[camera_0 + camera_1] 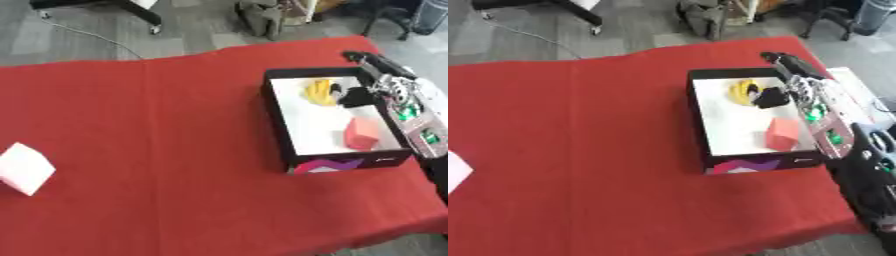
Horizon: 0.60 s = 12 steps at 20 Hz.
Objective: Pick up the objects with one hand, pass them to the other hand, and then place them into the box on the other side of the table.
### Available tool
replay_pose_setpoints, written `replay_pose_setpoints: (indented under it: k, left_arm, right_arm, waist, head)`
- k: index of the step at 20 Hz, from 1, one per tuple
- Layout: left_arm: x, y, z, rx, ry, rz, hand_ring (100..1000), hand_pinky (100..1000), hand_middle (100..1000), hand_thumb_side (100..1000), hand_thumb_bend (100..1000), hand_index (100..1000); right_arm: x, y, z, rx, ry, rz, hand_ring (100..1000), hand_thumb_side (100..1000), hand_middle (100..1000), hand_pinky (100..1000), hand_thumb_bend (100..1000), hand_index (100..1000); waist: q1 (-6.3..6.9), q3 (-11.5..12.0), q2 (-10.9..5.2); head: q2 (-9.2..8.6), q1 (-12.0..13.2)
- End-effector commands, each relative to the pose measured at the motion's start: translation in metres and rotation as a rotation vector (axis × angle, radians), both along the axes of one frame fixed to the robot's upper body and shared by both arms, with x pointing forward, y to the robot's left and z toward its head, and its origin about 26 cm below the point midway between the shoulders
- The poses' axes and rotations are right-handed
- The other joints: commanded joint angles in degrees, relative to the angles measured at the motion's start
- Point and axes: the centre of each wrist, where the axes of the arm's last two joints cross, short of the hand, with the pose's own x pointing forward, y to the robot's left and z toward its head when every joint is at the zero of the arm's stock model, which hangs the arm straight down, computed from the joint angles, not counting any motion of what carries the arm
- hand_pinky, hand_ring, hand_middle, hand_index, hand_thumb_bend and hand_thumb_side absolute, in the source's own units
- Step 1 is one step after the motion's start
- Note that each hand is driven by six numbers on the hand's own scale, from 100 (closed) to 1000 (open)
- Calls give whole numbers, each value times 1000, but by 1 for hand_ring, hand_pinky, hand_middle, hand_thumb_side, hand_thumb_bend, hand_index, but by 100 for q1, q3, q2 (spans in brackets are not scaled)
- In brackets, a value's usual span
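So we've got the bench under a red cloth, mostly bare in the middle and on the left, with just a white cube sitting near the left edge. Past the far edge we see grey floor, a cable and some chair legs. The black box with the white inside sits on the right, close to the right edge. Inside it are a yellow thing at the far end, a red block nearer us, and something black just beside the yellow one. Our right hand reaches in over the box's right wall; its fingers are spread wide open and hold nothing.
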Motion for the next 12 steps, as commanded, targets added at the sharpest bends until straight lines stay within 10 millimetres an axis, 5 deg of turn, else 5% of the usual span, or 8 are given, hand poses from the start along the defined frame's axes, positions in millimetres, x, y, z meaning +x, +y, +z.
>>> replay_pose_setpoints:
  k: [1,6,12]
  left_arm:
    - [4,10,16,9,38,11,724,744,701,638,402,879]
    - [21,15,28,-113,358,-6,773,823,717,505,442,899]
    - [44,21,34,-235,739,48,832,890,766,465,650,905]
  right_arm:
    - [-9,8,25,116,-139,56,1000,221,953,1000,100,1000]
    - [-20,27,37,199,-225,182,1000,327,954,1000,100,1000]
    - [-27,39,43,197,-246,247,1000,327,945,1000,100,1000]
  waist:
    - [21,0,-105]
    - [56,14,-136]
    - [117,12,-171]
  head:
    - [22,112]
    - [73,259]
    - [102,399]
